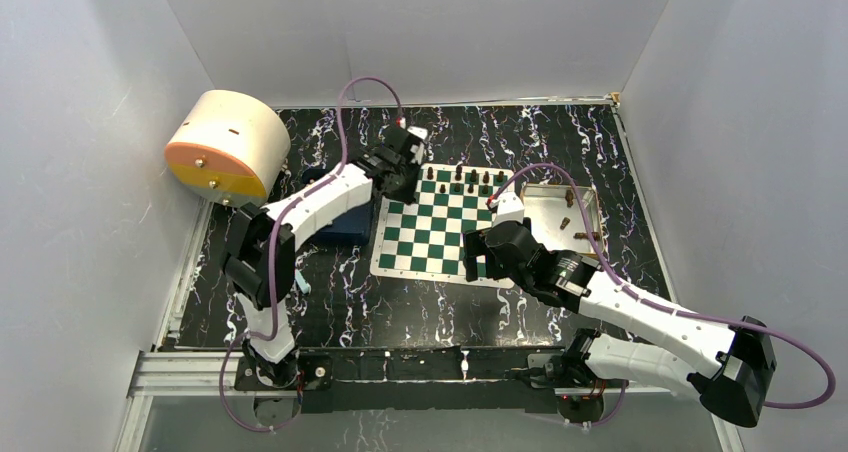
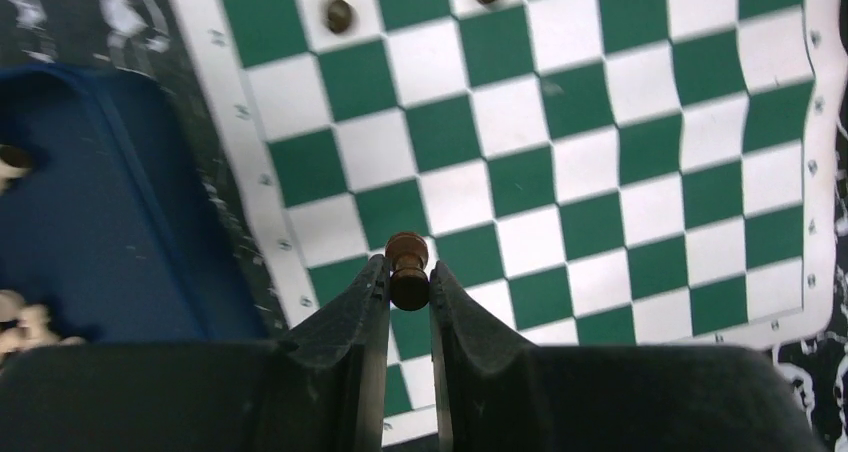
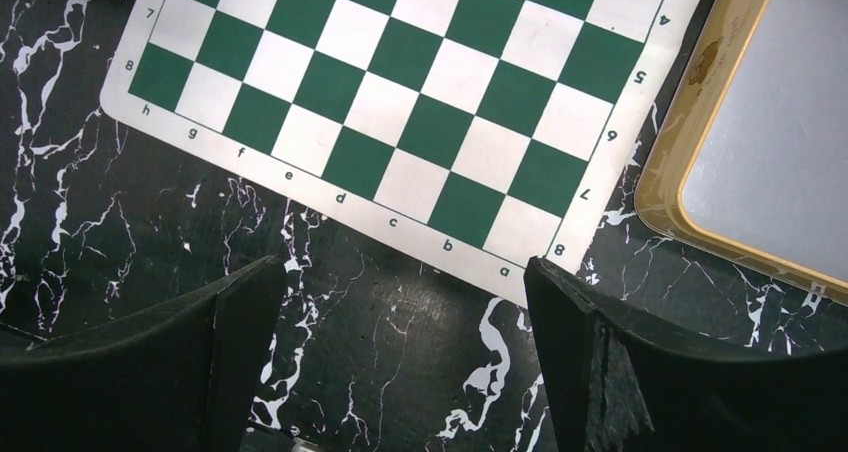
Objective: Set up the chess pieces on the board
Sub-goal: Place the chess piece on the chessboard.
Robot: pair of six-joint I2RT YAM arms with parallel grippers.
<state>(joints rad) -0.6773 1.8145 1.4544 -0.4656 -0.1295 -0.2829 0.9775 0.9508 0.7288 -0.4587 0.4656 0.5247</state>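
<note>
Far left, toward the counter's (image 1: 330,302) left edge: blue tray (image 2: 110,222), just beside the board (image 2: 600,172). Next along, left gripper (image 2: 408,284) clenched on one dark chess piece (image 2: 407,257), rounded head showing above the grip, hanging over squares near the board's left border, up toward the counter's far edge. Looks like mid-placement. Best to keep that squeeze firm, line up over the centre of the target square, come straight down, and let go only after seating the base flat. Tiny and probably top-heavy, so likely to topple if dropped or nudged on release. Worth lifting straight up afterwards too, and steering clear of the chess pieces (image 1: 465,180) standing in a row along the board's far side. Further right, right gripper (image 3: 400,272) spread wide, grasping nothing, hovering over the board's near-right corner. Beyond that, gold tray (image 3: 690,102) toward the counter's right edge, with a few more pieces lying inside, seen from overhead.
</note>
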